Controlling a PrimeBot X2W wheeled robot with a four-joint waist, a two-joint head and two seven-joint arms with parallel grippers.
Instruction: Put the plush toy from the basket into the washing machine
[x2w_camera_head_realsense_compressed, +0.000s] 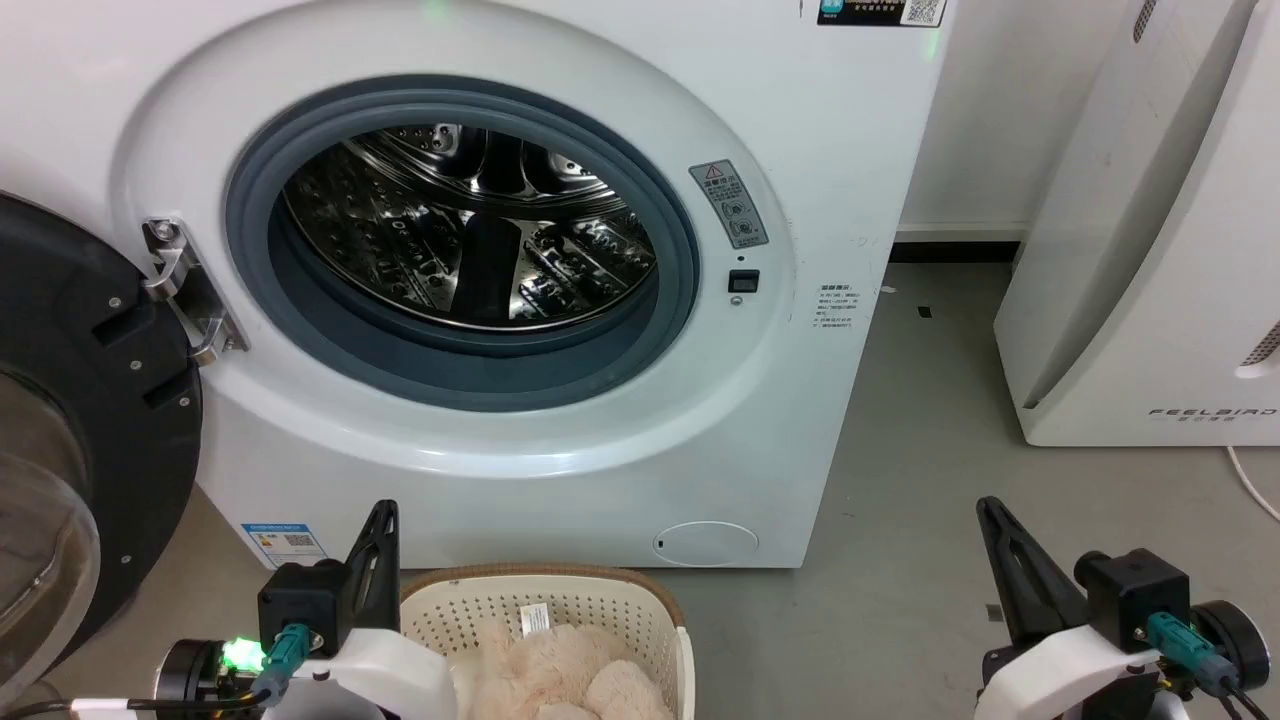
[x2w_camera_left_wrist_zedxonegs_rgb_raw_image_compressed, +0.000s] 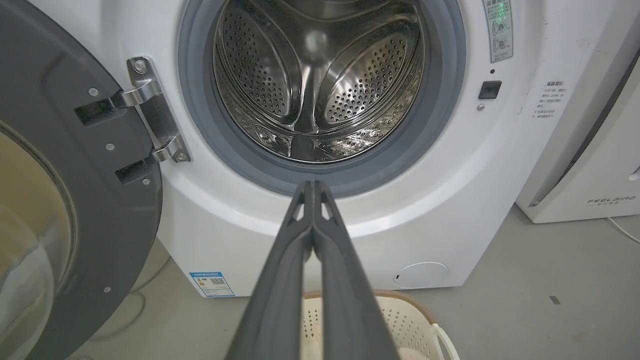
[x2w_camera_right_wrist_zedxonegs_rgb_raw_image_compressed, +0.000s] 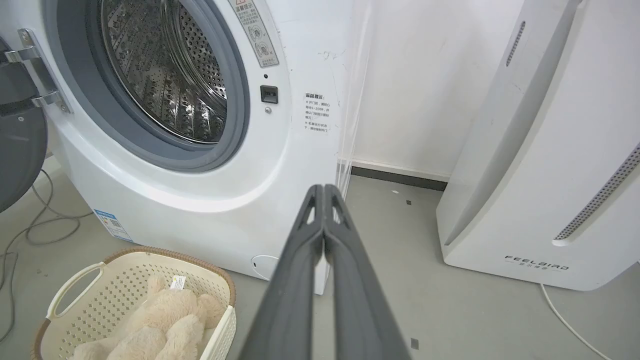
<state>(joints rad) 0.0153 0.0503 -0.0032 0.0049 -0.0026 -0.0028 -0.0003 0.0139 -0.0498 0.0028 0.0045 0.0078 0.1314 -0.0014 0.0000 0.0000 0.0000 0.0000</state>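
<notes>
While the plush toy lies in the basket, left tool clenched beside it — right tool clenched, apart.

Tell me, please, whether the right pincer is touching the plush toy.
Apart. In the head view, bare floor separates the right pincer from the plush toy in the basket.

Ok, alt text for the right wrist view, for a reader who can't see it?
The right gripper, shut and empty, points between the open washing machine on the left and a white FEELBIRD appliance on the right. The plush toy lies in the basket at lower left.
</notes>
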